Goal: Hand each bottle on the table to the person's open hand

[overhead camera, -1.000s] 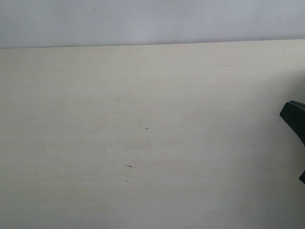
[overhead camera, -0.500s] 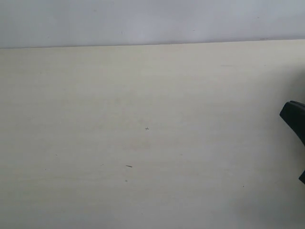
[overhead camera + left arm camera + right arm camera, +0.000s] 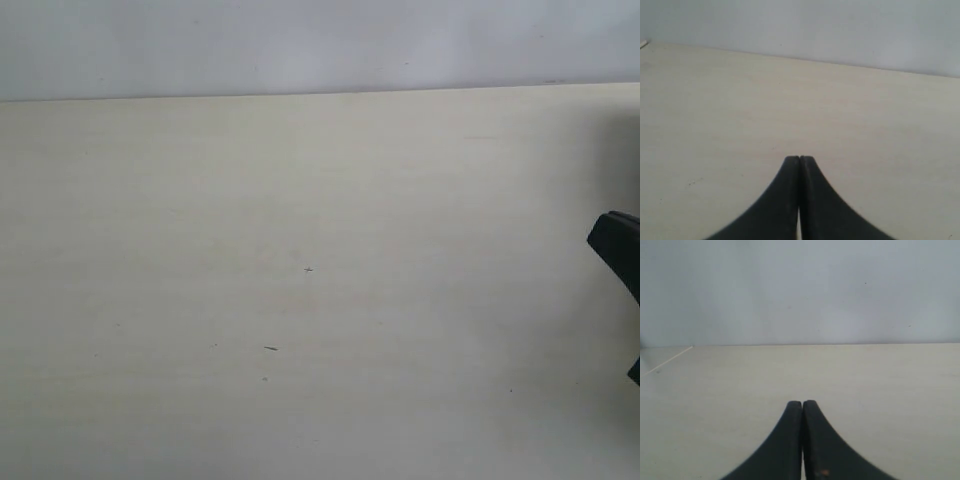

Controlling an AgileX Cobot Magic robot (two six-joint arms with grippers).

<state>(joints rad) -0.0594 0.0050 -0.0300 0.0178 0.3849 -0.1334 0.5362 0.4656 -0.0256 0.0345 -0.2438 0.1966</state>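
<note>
The pale beige table [image 3: 300,200] fills the exterior view, with only a few small dark specks [image 3: 270,348] on it. No bottles show in any view, and the person's open hand is out of view. My left gripper [image 3: 799,158] is shut, its black fingers pressed together over bare tabletop with nothing between them. My right gripper [image 3: 802,402] is shut too and holds nothing. A black piece of the right gripper [image 3: 618,250] pokes in at the right edge of the exterior view. The left arm is outside the exterior view.
A grey-white wall [image 3: 300,45] rises behind the table's far edge [image 3: 300,96]. In the right wrist view the table's corner [image 3: 692,346] shows ahead of the fingers.
</note>
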